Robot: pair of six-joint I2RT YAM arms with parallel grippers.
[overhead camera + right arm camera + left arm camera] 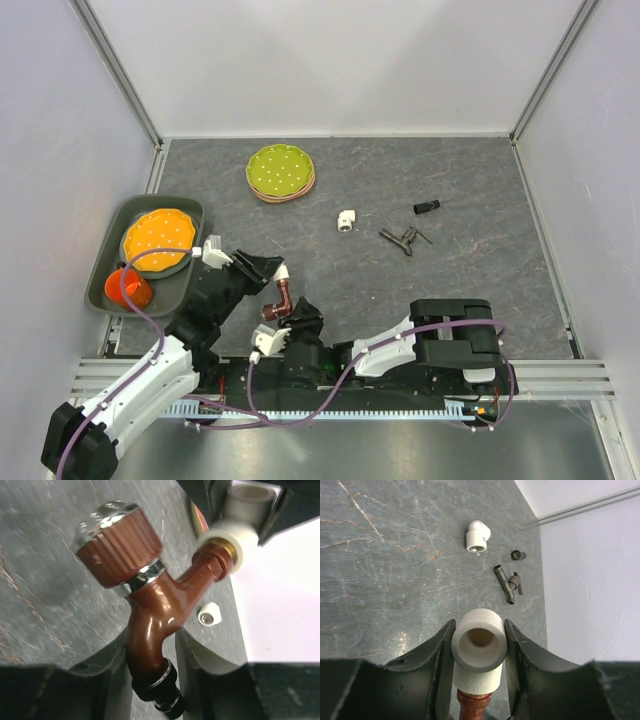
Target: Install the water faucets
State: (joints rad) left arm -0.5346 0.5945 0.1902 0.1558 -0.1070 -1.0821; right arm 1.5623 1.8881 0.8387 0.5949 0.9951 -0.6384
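Now the left gripper (480, 628) is clamped on a white elbow fitting (479, 647) and the right gripper (151, 650) is closed round the spout of the reddish-brown faucet (150, 600). Both are lifted close to the near edge, left of middle, with the faucet's threaded end seated in the elbow. To screw it home, the left should probably hold rigid while the right turns squarely about the thread axis, never tilting. The dark grey faucet (400, 240) lies mid-surface, toward the right edge.

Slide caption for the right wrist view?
Right gripper holds the reddish-brown faucet by its spout, its threaded end in the white elbow fitting held by the left gripper.
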